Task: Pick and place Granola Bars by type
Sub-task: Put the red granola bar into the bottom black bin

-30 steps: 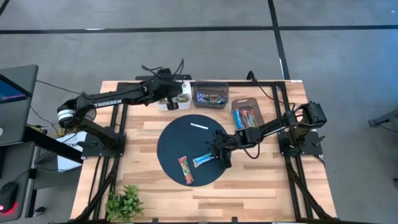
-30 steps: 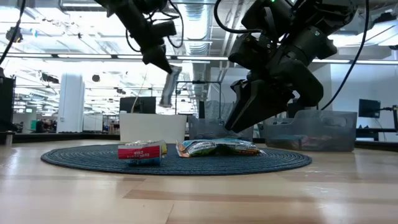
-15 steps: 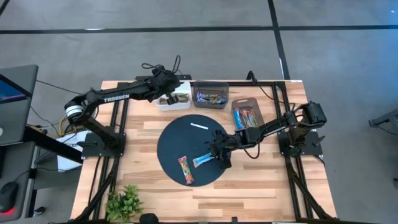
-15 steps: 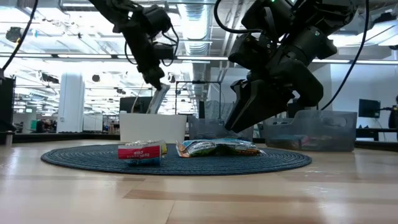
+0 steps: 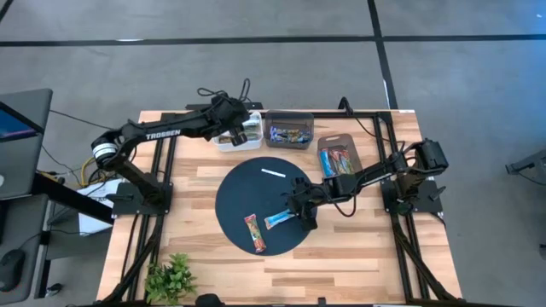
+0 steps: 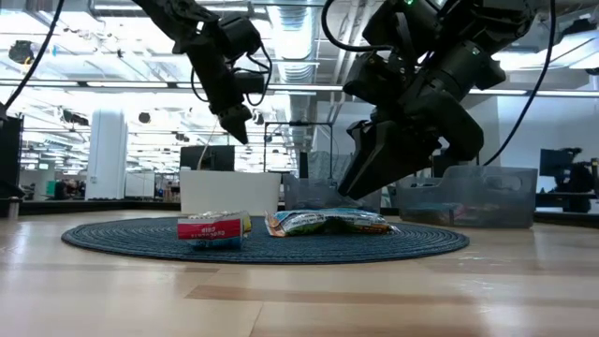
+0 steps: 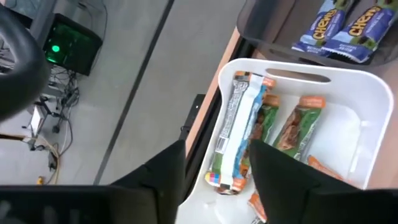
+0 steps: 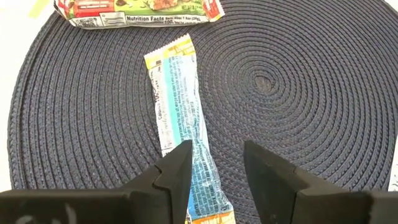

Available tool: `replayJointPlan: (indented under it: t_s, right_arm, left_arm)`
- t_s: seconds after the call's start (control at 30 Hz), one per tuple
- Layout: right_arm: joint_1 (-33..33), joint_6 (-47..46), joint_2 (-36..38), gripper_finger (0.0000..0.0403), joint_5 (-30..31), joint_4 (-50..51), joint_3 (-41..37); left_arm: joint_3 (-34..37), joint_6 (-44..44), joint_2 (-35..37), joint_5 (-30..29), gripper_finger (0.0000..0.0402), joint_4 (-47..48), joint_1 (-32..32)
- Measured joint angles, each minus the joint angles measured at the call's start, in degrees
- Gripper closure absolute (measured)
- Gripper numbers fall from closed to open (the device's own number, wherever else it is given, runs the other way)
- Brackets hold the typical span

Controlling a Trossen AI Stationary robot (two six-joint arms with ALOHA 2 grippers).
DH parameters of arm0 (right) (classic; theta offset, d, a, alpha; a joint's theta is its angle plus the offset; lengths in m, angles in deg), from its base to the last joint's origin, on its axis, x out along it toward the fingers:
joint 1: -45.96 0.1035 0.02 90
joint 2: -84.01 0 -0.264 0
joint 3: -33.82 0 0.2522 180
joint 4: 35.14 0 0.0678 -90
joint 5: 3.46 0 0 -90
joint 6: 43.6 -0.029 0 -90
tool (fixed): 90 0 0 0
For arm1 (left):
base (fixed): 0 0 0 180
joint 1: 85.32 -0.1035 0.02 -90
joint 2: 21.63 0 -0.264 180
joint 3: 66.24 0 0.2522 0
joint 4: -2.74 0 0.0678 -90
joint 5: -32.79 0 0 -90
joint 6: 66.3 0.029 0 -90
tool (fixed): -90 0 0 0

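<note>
While both arms reach in over the wooden table point(image 5: 213, 170), the scene stands thus:

Left pincer: the left pincer point(image 5: 242, 130) hangs above the white bin point(image 5: 223, 143) at the table's far edge; its two dark fingers point(image 7: 163, 171) are spread apart with nothing between them, released.

White bin: in the left wrist view it holds a bar lying silver side up point(image 7: 235, 134) beside brown-green bars point(image 7: 298, 127), all resting on the bin's floor.

Dark bin: just beside the white bin, the dark bin point(image 5: 288, 117) holds blue-wrapped bars point(image 7: 339, 28).

Third bin: the grey bin point(image 5: 339, 139), nearer the right arm, holds several bars with blue and orange-red wrappers point(image 5: 339, 160).

Right pincer: the right pincer point(image 5: 296, 210) sits low over the round dark mat point(image 5: 235, 192), fingers point(image 8: 174, 171) parted and straddling one end of the light blue bar point(image 8: 180, 134); whether they touch the wrapper cannot be told, and the bar lies flat on the mat.

Second bar on mat: an orange-red and green bar point(image 5: 255, 234) lies near the blue one, apart from it.

White strip: a thin white strip point(image 5: 273, 173) lies toward the mat's far side.

Plant: a small green plant point(image 5: 171, 277) stands at the table's near left corner.
</note>
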Motion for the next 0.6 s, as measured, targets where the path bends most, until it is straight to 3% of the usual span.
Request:
replayJointPlan:
  t_s: [0.27, 0.47, 0.6]
  right_arm:
    - [0.0, 0.0, 0.0, 0.0265, 0.0, 0.0, 0.0]
    - [0.0, 0.0, 0.0, 0.0265, 0.0, 0.0, 0.0]
    - [0.0, 0.0, 0.0, 0.0265, 0.0, 0.0, 0.0]
  left_arm:
    - [0.0, -1.0, 0.0, 0.9, 0.0201, 1.3, 4.1]
    - [0.0, -2.9, 0.0, 9.8, 0.02, 3.7, 10.8]
    - [0.0, -4.7, 0.1, 12.3, 0.02, 6.7, 16.3]
